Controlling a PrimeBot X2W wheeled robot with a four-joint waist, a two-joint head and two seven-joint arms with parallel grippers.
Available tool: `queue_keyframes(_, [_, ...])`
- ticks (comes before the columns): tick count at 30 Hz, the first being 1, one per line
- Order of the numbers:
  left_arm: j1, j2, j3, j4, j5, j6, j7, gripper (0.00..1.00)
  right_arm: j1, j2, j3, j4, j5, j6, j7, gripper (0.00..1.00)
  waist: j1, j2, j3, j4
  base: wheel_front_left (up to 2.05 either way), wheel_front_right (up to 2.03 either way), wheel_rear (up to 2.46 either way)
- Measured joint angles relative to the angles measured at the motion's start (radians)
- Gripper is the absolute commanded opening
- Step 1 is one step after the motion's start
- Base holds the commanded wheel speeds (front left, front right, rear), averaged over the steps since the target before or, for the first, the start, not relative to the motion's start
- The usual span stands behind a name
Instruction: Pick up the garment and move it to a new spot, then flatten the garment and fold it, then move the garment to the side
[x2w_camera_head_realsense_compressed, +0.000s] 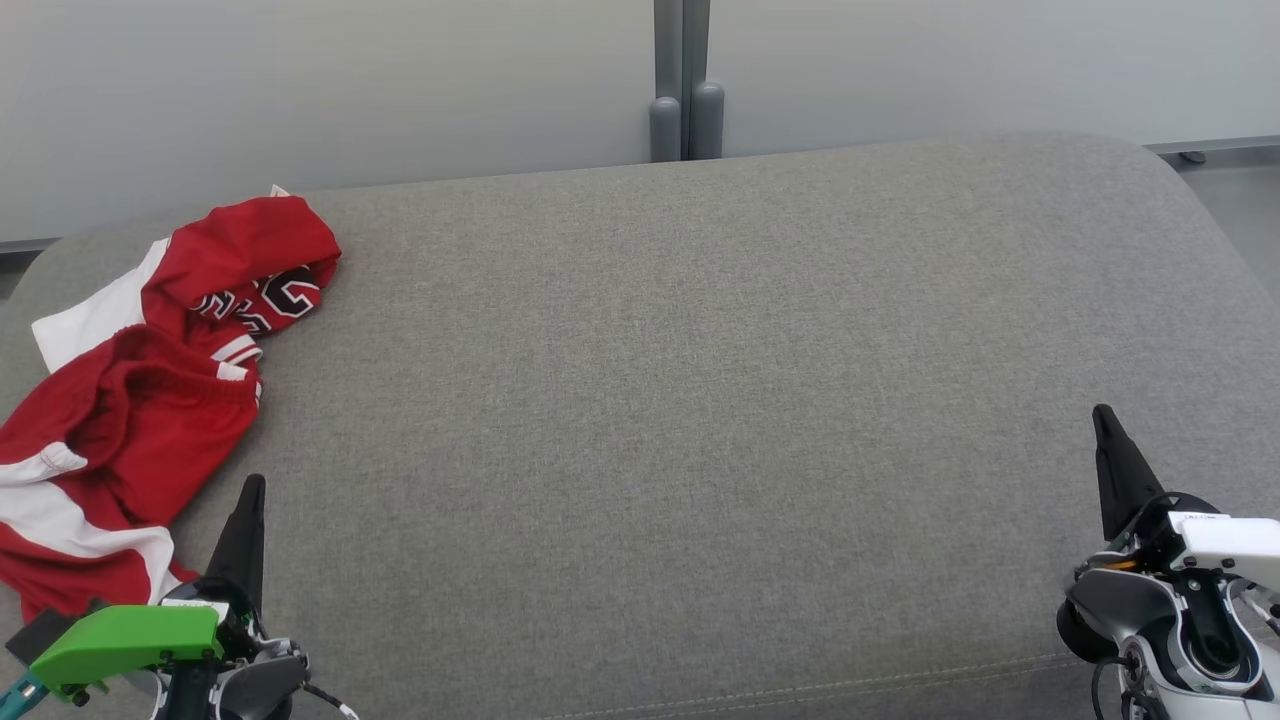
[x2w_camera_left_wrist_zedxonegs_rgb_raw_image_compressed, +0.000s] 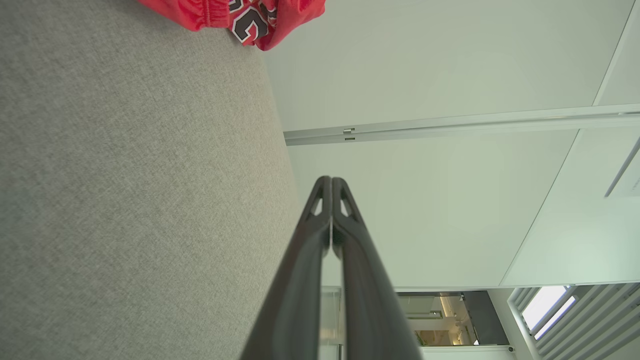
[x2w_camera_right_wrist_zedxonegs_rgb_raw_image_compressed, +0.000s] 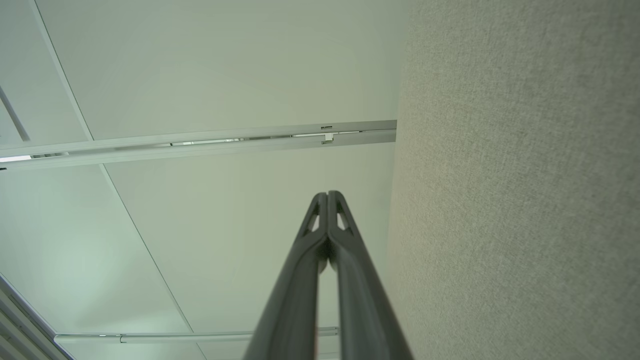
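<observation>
At this moment you had one red-and-white sports garment (x2w_camera_head_realsense_compressed: 140, 400) to deal with, and it lay crumpled at the left end of the grey upholstered bench (x2w_camera_head_realsense_compressed: 700, 400). It reached from near the front edge back toward the far left corner, so the heap's long axis ran roughly front to back along that end. A patch of black-and-white lettering faced up near its far part. Your left gripper (x2w_camera_head_realsense_compressed: 253, 486) sat at the front left of the bench, just beside the garment's near right fringe, with its two dark fingers pressed together and nothing between them. The cloth lay to its left and ahead of it (the left wrist view had the red fabric up at the top edge, off the line of the fingers). Your right gripper (x2w_camera_head_realsense_compressed: 1103, 412) was at the front right, well apart from the garment with the whole bare middle of the bench between them. Its fingers were likewise together and empty. The count was one garment, two grippers and one bench. I judged the left arm much the nearer for the first pick, though its fingers would need to part and swing left first.
</observation>
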Motion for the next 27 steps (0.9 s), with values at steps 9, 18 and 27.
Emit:
queue_keyframes(9, [0.000, 0.000, 0.000, 0.000, 0.000, 0.000, 0.000, 0.00, 0.000, 0.000, 0.000, 0.000, 0.000, 0.000, 0.000, 0.00, 0.0000, 0.0000, 0.000, 0.000, 0.00, 0.00, 0.00])
queue_keyframes(18, [0.000, 0.000, 0.000, 0.000, 0.000, 0.000, 0.000, 0.00, 0.000, 0.000, 0.000, 0.000, 0.000, 0.000, 0.000, 0.00, 0.0000, 0.0000, 0.000, 0.000, 0.00, 0.00, 0.00])
queue_keyframes(27, [0.000, 0.000, 0.000, 0.000, 0.000, 0.000, 0.000, 0.00, 0.000, 0.000, 0.000, 0.000, 0.000, 0.000, 0.000, 0.00, 0.0000, 0.0000, 0.000, 0.000, 0.00, 0.00, 0.00])
